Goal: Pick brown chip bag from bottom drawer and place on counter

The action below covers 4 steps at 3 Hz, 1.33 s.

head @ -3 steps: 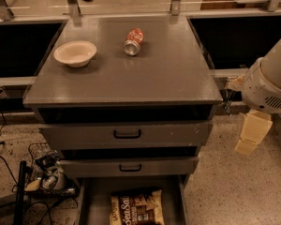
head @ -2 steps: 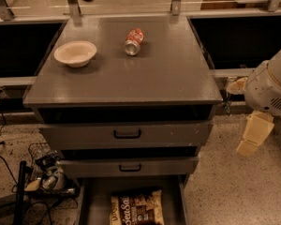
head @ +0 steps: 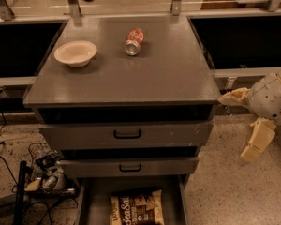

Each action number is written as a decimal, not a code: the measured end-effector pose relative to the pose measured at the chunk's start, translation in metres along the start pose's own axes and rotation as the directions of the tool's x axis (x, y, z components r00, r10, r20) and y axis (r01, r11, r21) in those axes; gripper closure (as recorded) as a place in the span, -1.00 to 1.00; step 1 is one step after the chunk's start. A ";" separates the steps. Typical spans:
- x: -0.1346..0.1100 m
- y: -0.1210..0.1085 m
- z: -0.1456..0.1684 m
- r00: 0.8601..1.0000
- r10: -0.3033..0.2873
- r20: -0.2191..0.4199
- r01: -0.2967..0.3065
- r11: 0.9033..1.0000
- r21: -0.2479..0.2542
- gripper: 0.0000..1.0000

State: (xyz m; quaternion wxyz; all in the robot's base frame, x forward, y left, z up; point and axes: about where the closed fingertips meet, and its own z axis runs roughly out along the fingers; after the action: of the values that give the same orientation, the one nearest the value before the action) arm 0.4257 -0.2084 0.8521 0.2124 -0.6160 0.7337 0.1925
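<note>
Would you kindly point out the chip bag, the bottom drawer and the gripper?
Chip bag point(head: 136, 210): camera view, middle of its printed front.
Bottom drawer point(head: 97, 203): camera view, bare floor left of the bag.
Gripper point(head: 235, 125): camera view, right of the cabinet, midway between its open fingertips.

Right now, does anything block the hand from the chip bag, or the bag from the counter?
Nothing visible. The hand hangs right of the cabinet; the bag lies uncovered in the open bottom drawer. Bowl and can leave counter room.
</note>
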 end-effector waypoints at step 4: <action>0.029 0.028 0.066 0.981 -0.056 -0.186 0.057 0.998 0.000 -1.00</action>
State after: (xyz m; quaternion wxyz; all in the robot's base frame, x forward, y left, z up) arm 0.3990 -0.1922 0.7816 0.1500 -0.6515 0.7329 0.1261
